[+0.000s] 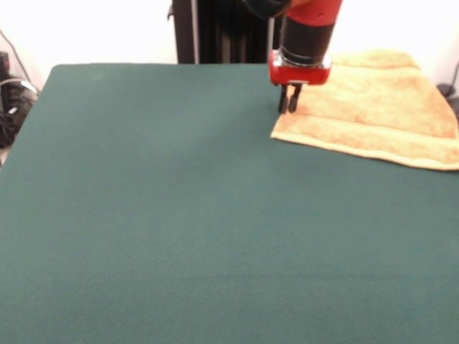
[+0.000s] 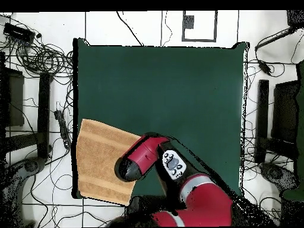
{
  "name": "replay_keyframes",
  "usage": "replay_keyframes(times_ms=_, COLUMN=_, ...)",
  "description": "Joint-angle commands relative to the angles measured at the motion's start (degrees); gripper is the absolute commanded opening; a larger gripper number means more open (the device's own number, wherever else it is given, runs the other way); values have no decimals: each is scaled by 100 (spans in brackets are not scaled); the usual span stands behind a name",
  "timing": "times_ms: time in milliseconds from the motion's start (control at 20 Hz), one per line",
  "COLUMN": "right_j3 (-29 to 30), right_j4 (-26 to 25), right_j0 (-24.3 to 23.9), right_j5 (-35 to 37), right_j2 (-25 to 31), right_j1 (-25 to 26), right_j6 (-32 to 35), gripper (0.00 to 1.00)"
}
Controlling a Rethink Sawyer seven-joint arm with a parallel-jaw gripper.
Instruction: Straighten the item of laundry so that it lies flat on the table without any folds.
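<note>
Front view: desk (image 1: 179, 215) bare green across the left and middle. Gripper (image 1: 289, 107) hangs at the towel's left edge, its fingers (image 1: 283, 101) drawn close together, the cloth between them. Towel (image 1: 380, 107) lies at the far right corner, reaching the desk's right edge.

Table: you have a large dark green felt-like table (image 1: 179, 229) filling most of the front view.
On it: you see one yellow-orange towel (image 1: 380, 107) lying directly on the felt.
Towel position: in your front view it sits at the far right corner; overhead, it lies at the table's left edge, toward the bottom.
Towel lie: spread roughly flat, its front edge showing a woven band.
</note>
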Motion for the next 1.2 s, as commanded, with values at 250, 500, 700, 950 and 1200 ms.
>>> replay_keyframes(times_ms=250, right_j3=-157, right_j4=-127, right_j0=-684, right_j5=529, right_j2=763, right_j1=-401, right_j6=-2342, gripper=0)
replay_keyframes(times_ms=500, right_j3=339, right_j4=243, right_j0=-1068, right_j5=954, right_j2=1045, right_j1=-1128, right_j6=-2684, gripper=0)
replay_keyframes(times_ms=700, right_j3=434, right_j4=312, right_j0=-1349, right_j5=1128, right_j2=1265, right_j1=-1294, right_j6=-2925, gripper=0)
replay_keyframes(times_ms=950, right_j3=202, right_j4=260, right_j0=-1621, right_j5=1291, right_j2=1513, right_j1=-1146, right_j6=-3315, gripper=0)
replay_keyframes(times_ms=1200, right_j3=-98, right_j4=202, right_j0=-1787, right_j5=1332, right_j2=1658, right_j1=-930, right_j6=-3750, gripper=0)
